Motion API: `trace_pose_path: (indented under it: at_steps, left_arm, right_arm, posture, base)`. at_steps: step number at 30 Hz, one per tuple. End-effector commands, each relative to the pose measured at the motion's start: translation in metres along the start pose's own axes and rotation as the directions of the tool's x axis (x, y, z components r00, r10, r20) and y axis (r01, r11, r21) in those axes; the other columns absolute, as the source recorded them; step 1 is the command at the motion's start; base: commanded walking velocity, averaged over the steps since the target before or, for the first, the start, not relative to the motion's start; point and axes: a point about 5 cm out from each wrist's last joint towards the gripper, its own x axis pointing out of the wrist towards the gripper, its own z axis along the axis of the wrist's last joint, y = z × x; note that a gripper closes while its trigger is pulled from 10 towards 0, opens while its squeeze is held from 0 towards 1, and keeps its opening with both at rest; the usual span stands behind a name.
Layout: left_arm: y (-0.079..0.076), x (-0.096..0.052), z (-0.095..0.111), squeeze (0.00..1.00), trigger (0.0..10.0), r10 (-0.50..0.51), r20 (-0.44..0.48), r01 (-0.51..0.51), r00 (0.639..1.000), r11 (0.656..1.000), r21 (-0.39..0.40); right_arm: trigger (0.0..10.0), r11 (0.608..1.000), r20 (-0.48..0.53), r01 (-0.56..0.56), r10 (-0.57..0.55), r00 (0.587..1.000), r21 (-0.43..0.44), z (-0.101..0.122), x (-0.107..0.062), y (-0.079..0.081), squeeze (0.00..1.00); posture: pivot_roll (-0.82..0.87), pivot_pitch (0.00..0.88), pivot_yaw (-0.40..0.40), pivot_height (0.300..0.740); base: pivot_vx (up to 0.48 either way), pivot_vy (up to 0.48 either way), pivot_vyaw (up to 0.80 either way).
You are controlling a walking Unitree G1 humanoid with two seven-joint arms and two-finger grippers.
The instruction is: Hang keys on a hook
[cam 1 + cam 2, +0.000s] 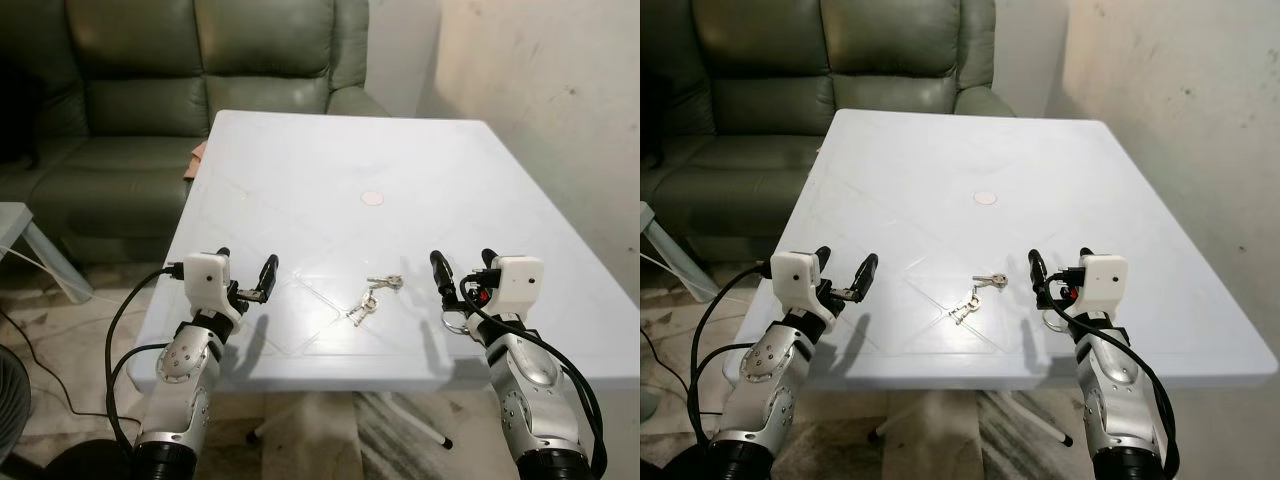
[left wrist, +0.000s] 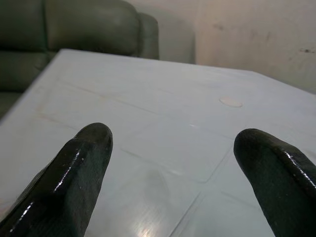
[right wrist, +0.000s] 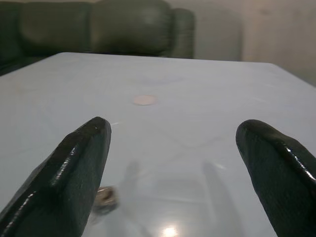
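On the white table (image 1: 300, 160), keys (image 1: 372, 296) lie between both grippers, nearer the right gripper (image 1: 462, 272). Right fingers released, spread. Left gripper (image 1: 247, 272) likewise released, holding nothing.

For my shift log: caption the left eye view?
Keys lie on white table between open left gripper and right gripper.

Shiny metal keys (image 1: 372, 296) on glossy plastic table (image 1: 300, 180).
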Motion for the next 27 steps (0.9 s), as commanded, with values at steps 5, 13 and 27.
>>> trace_pose_path:
  at_steps: [5,13,27]
  left_arm:
    - [-0.008,-0.002,0.004,0.0,10.0,-0.034,0.021,0.033,0.999,0.998,0.044]
    - [-0.018,-0.006,0.004,0.0,10.0,-0.088,0.026,0.086,0.996,0.994,0.075]
    - [-0.046,-0.012,0.005,0.0,10.0,-0.233,0.028,0.228,0.972,0.965,0.126]
  right_arm:
    - [10.0,0.997,-0.007,-0.065,0.065,0.998,-0.039,0.008,0.004,-0.001,0.0]
    - [10.0,0.991,-0.017,-0.112,0.111,0.994,-0.068,0.013,0.007,-0.005,0.0]
    - [10.0,0.991,-0.063,-0.1,0.094,0.994,-0.088,0.019,0.022,0.001,0.0]
  posture:
    - [0.01,0.0,-0.03,0.74]
    - [0.01,0.0,-0.037,0.74]
    - [0.01,0.0,-0.047,0.74]
  base:
    - [0.0,0.0,0.0]
    - [0.0,0.0,0.0]
    - [0.0,0.0,0.0]
